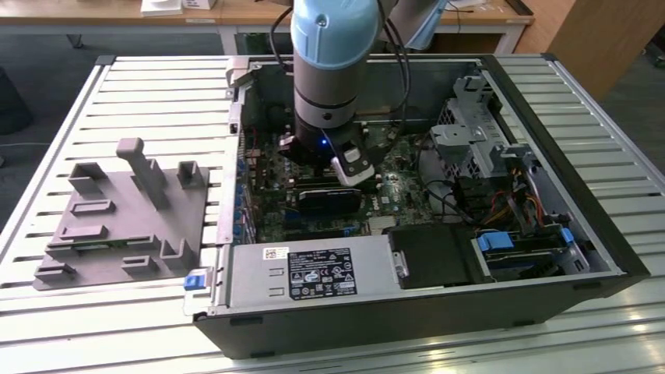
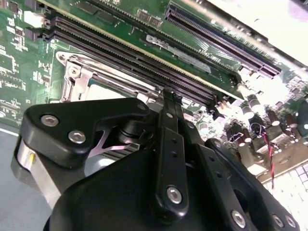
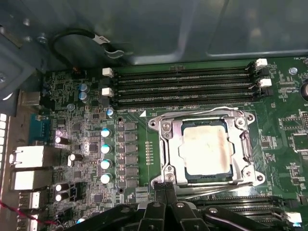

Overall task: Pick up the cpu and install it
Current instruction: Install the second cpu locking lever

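The cpu [image 3: 204,147], a pale silver square chip, lies flat inside the metal-framed socket [image 3: 166,144] on the green motherboard [image 3: 86,159]. The socket's load plate is down around the chip, whose top shows through its window. My gripper [image 3: 166,188] hovers just off one edge of the socket, its black fingers pressed together with nothing between them. In the second wrist view the gripper's black body [image 2: 144,192] covers most of the socket, and only a corner of the frame [image 2: 72,72] shows. In the exterior view the arm [image 1: 327,78] reaches straight down into the open computer case [image 1: 582,257].
Memory slots [image 3: 183,86] run along one side of the socket, capacitors [image 3: 105,149] along another. A black card [image 1: 322,199] stands on the board near the arm. A power supply [image 1: 311,273] and a drive cage [image 1: 473,125] crowd the case. A grey tray [image 1: 114,210] sits at the exterior view's left.
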`<state>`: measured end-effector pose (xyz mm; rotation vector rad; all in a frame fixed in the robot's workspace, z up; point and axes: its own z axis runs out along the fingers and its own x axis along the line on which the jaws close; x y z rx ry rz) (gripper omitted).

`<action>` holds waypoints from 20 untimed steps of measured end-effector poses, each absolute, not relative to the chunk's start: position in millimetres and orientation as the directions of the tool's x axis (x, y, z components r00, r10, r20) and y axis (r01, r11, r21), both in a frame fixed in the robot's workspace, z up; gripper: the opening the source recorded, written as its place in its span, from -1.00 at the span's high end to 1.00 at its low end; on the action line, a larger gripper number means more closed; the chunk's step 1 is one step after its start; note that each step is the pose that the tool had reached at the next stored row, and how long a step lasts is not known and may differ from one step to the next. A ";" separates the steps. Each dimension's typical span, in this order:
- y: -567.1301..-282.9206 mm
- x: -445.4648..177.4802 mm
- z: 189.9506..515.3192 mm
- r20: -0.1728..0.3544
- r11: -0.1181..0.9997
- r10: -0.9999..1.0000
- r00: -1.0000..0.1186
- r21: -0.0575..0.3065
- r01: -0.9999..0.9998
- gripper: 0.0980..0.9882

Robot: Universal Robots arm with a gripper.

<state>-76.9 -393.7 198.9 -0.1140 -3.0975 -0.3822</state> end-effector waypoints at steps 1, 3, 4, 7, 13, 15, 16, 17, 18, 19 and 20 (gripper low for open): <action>-393.7 -76.9 198.0 0.028 0.966 0.070 -0.997 0.246 0.075 0.98; -394.1 -77.2 196.1 0.028 0.964 0.070 -0.997 0.254 0.075 0.98; -394.4 -77.4 195.4 0.028 0.963 0.070 -0.997 0.258 0.075 0.98; -394.6 -77.7 194.0 0.029 0.959 0.069 -0.997 0.273 0.075 0.98; -394.8 -79.8 191.4 0.030 0.953 0.069 -0.997 0.293 0.074 0.98; -394.7 -81.2 190.5 0.030 0.952 0.069 -0.997 0.297 0.075 0.98; -394.7 -81.3 190.0 0.031 0.952 0.068 -0.997 0.298 0.074 0.98; -394.8 -81.3 189.6 0.031 0.951 0.068 -0.997 0.299 0.074 0.98; -394.8 -81.3 189.6 0.031 0.952 0.068 -0.997 0.299 0.074 0.98; -394.8 -81.3 189.6 0.031 0.952 0.068 -0.997 0.298 0.074 0.98; -394.8 -81.4 189.6 0.031 0.952 0.068 -0.997 0.298 0.074 0.98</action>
